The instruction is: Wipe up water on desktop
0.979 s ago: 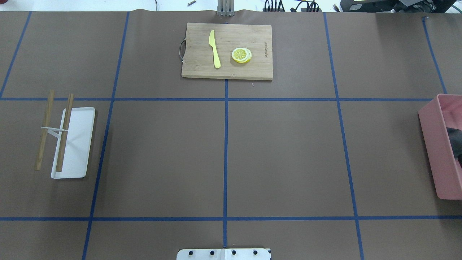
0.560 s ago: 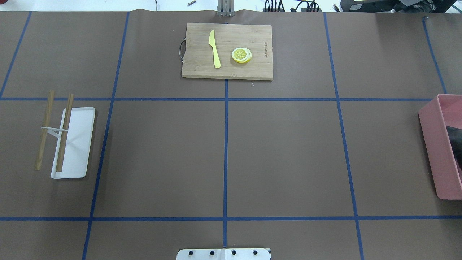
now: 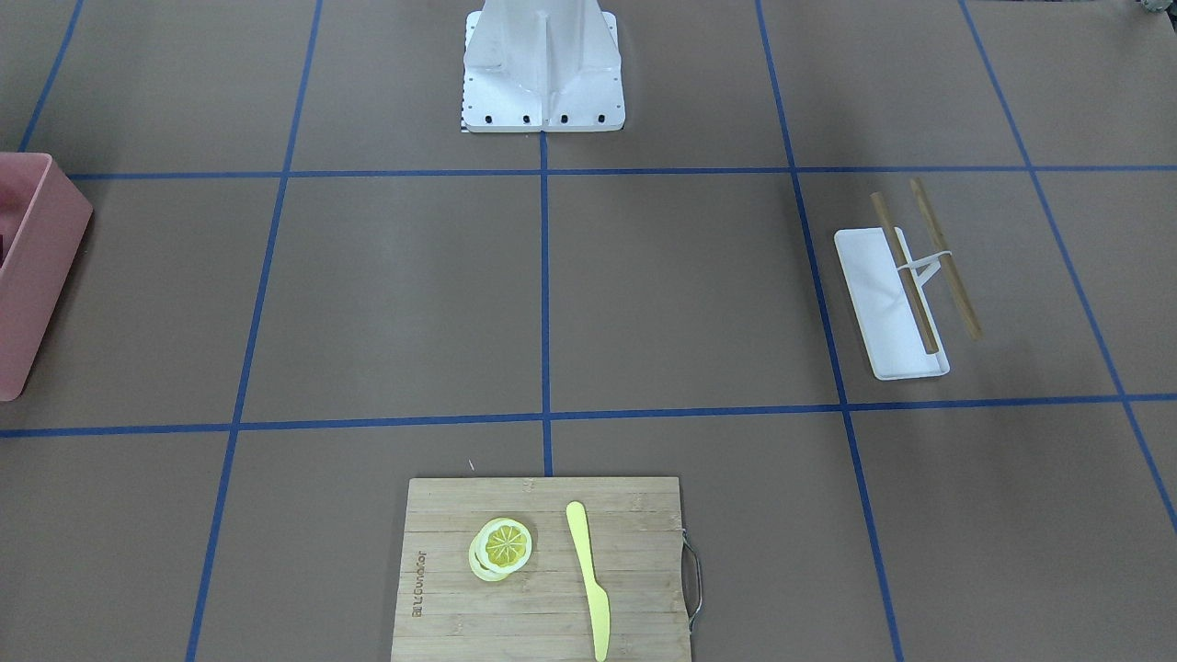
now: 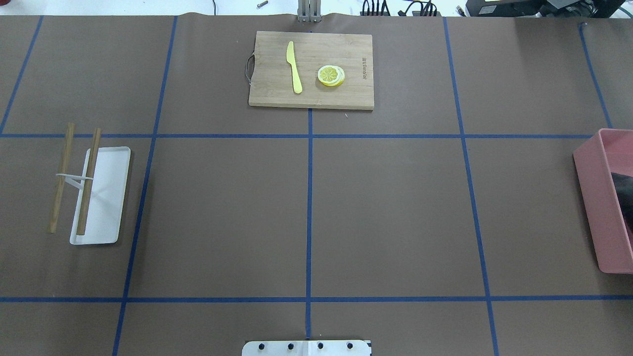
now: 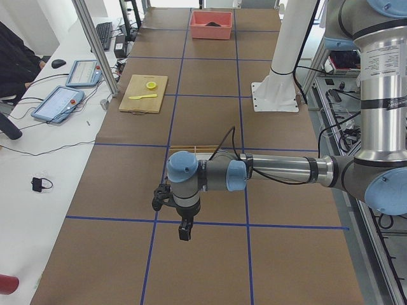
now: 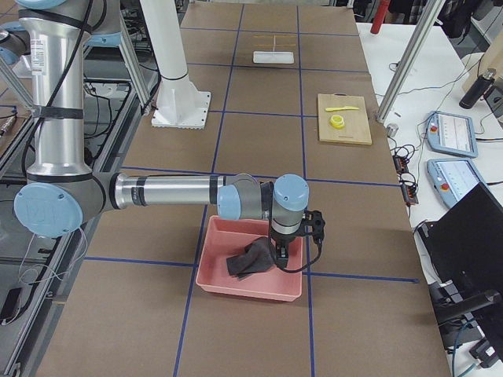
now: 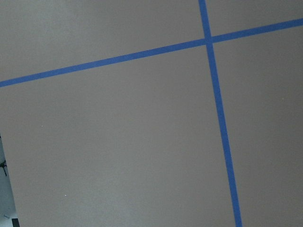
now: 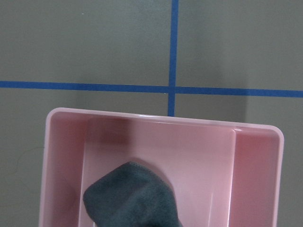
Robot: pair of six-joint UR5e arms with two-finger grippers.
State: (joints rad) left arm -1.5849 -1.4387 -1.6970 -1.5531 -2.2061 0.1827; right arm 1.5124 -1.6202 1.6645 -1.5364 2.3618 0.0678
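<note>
The brown desktop (image 4: 395, 212) with blue tape lines shows no water that I can make out. A dark grey cloth (image 8: 132, 198) lies in a pink bin (image 8: 161, 120) at the table's right end. In the exterior right view my right gripper (image 6: 281, 253) hangs over the bin (image 6: 247, 289), right at the cloth (image 6: 250, 259); I cannot tell whether it is open or shut. In the exterior left view my left gripper (image 5: 184, 232) hovers above bare desktop near a tape line; I cannot tell its state. Neither wrist view shows fingers.
A bamboo cutting board (image 4: 311, 69) with a yellow knife (image 4: 294, 66) and lemon slices (image 4: 331, 75) lies at the far middle. A white tray (image 4: 101, 195) with a two-rod wooden rack (image 4: 88, 180) sits at the left. The robot's base (image 3: 542, 64) stands at the near edge.
The dark shape in the pink bin at the overhead view's right edge has stretched slightly downward. Nothing else on the table has moved.
</note>
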